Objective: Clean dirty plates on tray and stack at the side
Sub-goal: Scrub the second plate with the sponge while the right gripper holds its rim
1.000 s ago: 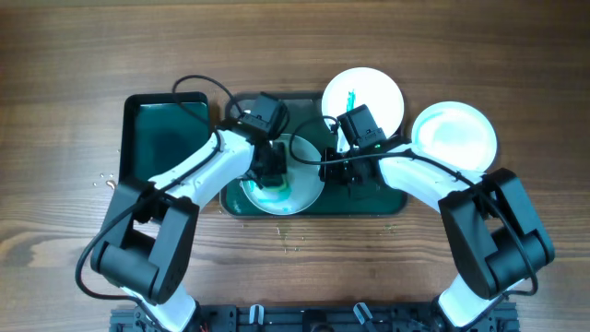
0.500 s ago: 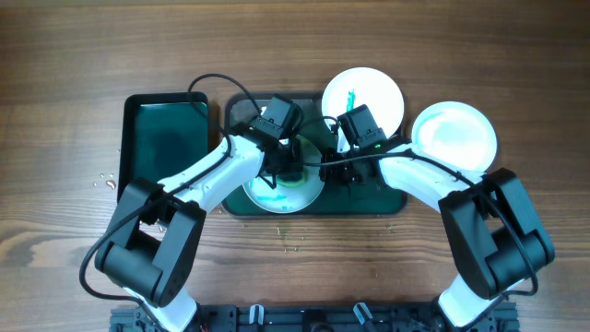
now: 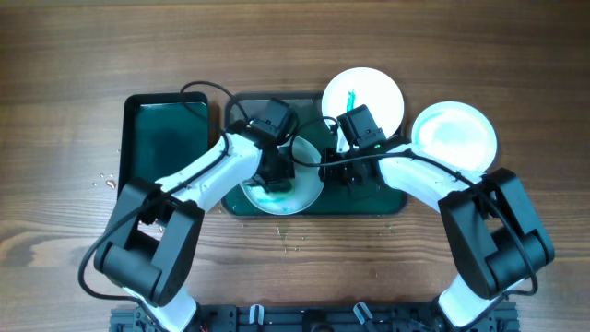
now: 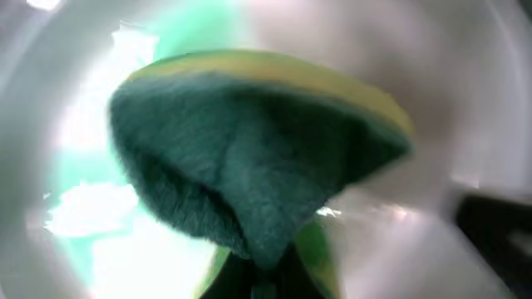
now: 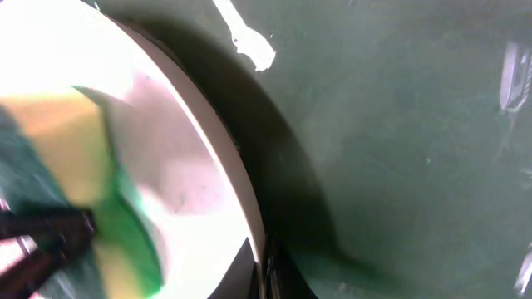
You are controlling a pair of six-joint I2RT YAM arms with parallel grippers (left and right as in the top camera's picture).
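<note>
The overhead view is sharp and evenly lit, with faint soft shadows. Both wrist views are blurred. In the left one, glare bleaches the plate [image 4: 79,208] at lower left. In the right one, a dark shadow edges its rim on the tray [image 5: 399,149].

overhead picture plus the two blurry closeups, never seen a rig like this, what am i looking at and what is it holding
It is two white robot arms at a wooden table. The overhead picture looks straight down; each closeup comes from a wrist camera. The left gripper holds a green and yellow sponge against a white plate on the dark green tray. The right gripper seems to pinch that plate's rim. A second plate, smeared green, overlaps the tray's far edge; a third plate sits right of it. A smaller tray lies left.
</note>
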